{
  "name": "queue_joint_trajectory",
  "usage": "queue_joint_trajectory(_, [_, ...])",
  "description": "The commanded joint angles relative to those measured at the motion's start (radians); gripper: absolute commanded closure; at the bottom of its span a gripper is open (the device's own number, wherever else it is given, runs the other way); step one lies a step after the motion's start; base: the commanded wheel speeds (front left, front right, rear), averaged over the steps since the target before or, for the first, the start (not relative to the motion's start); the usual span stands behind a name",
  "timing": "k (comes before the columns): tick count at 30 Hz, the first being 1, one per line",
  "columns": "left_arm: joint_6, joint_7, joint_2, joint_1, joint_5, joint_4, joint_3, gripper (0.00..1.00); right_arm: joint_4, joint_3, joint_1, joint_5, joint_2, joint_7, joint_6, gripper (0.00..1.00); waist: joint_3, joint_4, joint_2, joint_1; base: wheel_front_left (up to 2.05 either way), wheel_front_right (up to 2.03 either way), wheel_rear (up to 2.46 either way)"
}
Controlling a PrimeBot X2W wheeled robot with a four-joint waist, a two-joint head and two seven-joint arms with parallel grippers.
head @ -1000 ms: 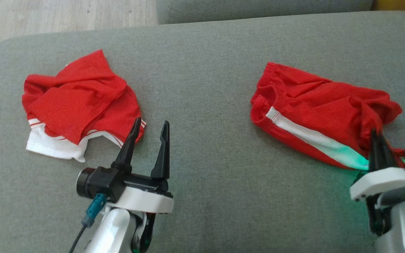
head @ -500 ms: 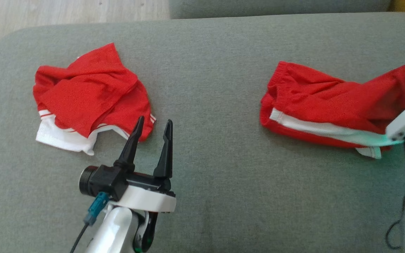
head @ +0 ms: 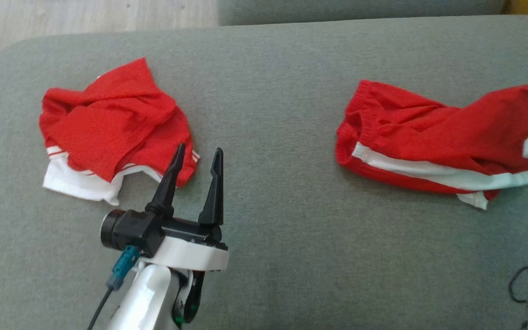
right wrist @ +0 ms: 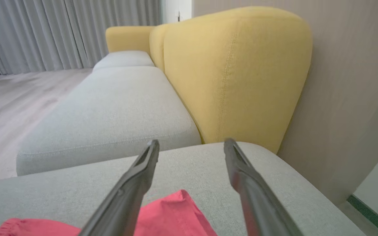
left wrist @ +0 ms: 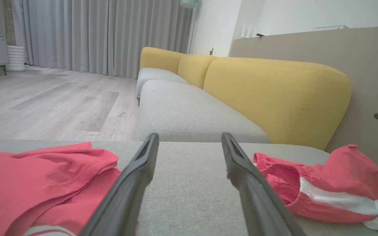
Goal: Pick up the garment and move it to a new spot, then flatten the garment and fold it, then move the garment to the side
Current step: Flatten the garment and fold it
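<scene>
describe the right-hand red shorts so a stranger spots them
On the grey sofa cushion, look to the robot's right end. The red shorts lie there; unlike the crumpled white-hemmed garment at left, they have a gathered waistband and a long white side stripe.

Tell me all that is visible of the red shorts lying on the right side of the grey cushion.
The red shorts look like thin mesh fabric, with a ribbed elastic waistband at the left end and a white side stripe along the near edge. They lie crumpled, lengthwise across the grey cushion. The right end effector stands open over their right end, gripping nothing.
</scene>
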Motion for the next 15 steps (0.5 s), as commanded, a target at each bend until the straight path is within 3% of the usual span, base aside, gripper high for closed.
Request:
queue_joint_trajectory(1, [0.002, -0.008, 0.001, -0.038, 0.007, -0.042, 0.038, 0.00, -0.051, 0.054, -0.008, 0.023, 0.017, -0.044, -0.001, 0.00, -0.013, -0.023, 0.0000, -0.0001, 0.00, 0.00, 0.00])
queue_joint_trajectory(8, [-0.010, -0.008, 0.001, -0.036, 0.025, -0.057, 0.047, 0.00, -0.185, 0.194, 0.198, 0.163, 0.063, -0.172, -0.001, 0.00, -0.036, -0.095, 0.0000, -0.0001, 0.00, 0.00, 0.00])
queue_joint_trajectory(15, [-0.025, -0.008, 0.001, -0.042, 0.032, -0.037, 0.036, 0.00, -0.295, 0.301, 0.439, 0.298, 0.072, -0.232, -0.001, 0.00, -0.048, -0.157, 0.0000, -0.0001, 0.00, 0.00, 0.00])
